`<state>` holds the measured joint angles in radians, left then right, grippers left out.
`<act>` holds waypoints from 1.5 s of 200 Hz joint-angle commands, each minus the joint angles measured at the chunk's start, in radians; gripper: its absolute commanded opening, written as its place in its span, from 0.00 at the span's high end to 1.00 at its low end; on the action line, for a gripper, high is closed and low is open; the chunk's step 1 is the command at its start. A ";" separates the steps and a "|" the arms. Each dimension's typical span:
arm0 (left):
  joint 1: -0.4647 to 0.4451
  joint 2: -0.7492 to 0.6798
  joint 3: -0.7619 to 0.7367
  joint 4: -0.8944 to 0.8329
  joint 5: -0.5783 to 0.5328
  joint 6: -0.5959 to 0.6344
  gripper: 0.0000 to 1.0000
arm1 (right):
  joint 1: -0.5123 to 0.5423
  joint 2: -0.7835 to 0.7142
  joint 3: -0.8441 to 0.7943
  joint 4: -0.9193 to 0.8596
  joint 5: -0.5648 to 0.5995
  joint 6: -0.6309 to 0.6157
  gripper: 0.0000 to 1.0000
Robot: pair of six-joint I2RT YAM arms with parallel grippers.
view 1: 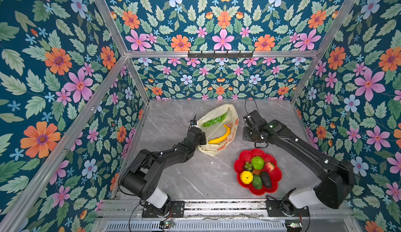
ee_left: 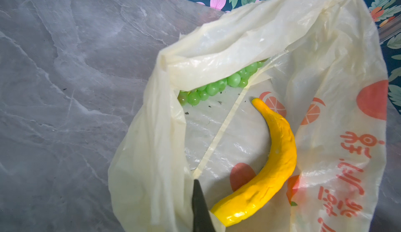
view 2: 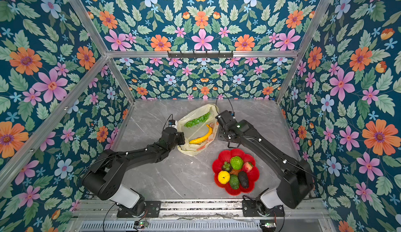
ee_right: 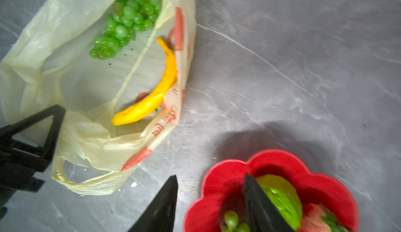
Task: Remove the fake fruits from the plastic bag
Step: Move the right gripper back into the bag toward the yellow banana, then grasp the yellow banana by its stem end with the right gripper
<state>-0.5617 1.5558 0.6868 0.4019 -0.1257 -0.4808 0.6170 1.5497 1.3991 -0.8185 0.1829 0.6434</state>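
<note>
Bag (view 1: 219, 109) sits open in both top views, mid-table (view 1: 184, 176) toward the far side, with banana (view 1: 223, 136) and grapes (view 1: 213, 120) still inside. Dish (view 1: 243, 155) is near-right of it, loaded with the other fruits (view 1: 257, 162). Left gripper (view 1: 202, 138) is at the bag's left rim, right gripper (view 1: 258, 143) hangs between bag and dish.

Left wrist: left gripper (ee_left: 196, 183) is pinched tight on the bag rim, banana (ee_left: 275, 165) right beside it, grapes (ee_left: 217, 87) half under a fold.

Right wrist: right gripper (ee_right: 210, 175) has its jaws spread and holds nothing, over the dish (ee_right: 227, 172) edge.
</note>
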 commanded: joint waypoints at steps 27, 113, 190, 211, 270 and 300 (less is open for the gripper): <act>-0.003 -0.012 0.002 0.003 -0.014 0.019 0.98 | 0.013 0.334 0.305 -0.051 -0.088 -0.072 0.49; -0.007 -0.005 0.003 0.007 0.003 0.011 0.98 | -0.029 0.747 0.705 -0.217 -0.091 -0.057 0.49; -0.009 0.004 0.008 0.008 -0.002 0.012 0.98 | -0.065 0.854 0.765 -0.217 -0.107 -0.049 0.49; -0.010 0.005 0.008 0.007 -0.002 0.013 0.98 | -0.066 0.880 0.785 -0.222 -0.112 -0.047 0.49; -0.010 0.004 0.008 0.006 -0.002 0.013 0.98 | -0.068 0.961 0.852 -0.251 -0.128 -0.042 0.49; -0.010 0.004 0.011 0.005 -0.002 0.013 0.98 | -0.067 0.980 0.876 -0.257 -0.132 -0.034 0.54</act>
<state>-0.5720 1.5589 0.6872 0.3950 -0.1253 -0.4698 0.5488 2.5111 2.2631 -1.0519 0.0605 0.5995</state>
